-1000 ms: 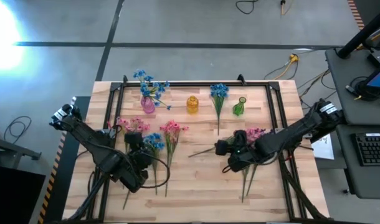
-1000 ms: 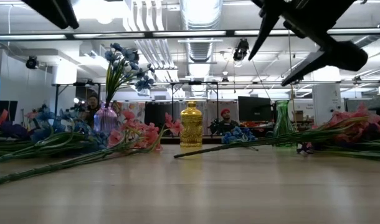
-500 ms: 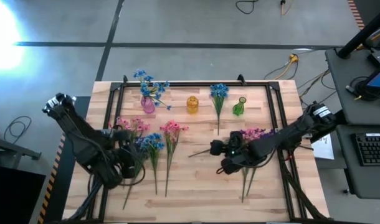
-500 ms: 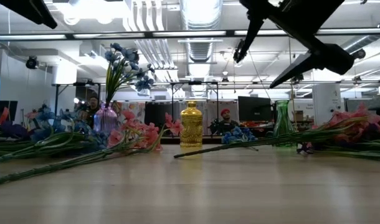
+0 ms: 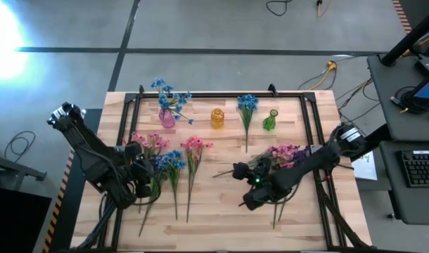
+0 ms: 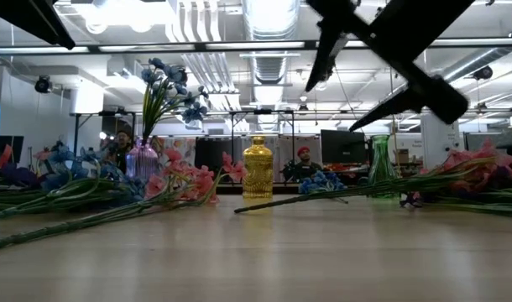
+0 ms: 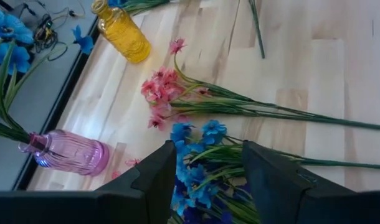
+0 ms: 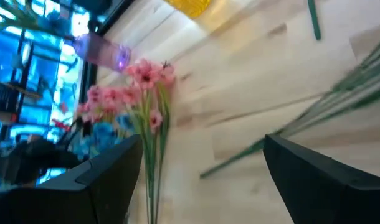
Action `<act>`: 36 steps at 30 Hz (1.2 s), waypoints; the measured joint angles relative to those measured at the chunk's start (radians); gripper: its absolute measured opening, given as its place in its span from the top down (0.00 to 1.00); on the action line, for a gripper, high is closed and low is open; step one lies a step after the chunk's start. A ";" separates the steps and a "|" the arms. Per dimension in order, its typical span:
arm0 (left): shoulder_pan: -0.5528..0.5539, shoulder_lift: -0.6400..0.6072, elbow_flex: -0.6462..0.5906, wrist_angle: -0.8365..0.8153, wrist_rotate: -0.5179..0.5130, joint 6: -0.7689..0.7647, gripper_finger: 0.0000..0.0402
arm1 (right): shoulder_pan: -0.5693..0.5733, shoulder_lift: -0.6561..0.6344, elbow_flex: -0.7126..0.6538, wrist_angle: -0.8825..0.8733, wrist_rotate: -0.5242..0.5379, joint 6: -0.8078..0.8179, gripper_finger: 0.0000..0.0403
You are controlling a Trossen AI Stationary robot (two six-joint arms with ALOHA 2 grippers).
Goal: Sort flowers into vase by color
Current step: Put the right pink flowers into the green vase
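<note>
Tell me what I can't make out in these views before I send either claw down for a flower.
- Blue flowers by the left claw: in the left wrist view a finger covers part of their stems.
- Pink flowers on the right: the right arm crosses them in the high view, so where the stems lie is unclear.
- Right wrist view: motion-blurred; stems smear.
- Low view: the left claw is cut off by the top edge.
</note>
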 joint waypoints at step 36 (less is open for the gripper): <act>0.001 0.002 -0.015 -0.114 -0.053 0.087 0.58 | -0.109 0.280 0.195 -0.246 -0.269 0.341 0.19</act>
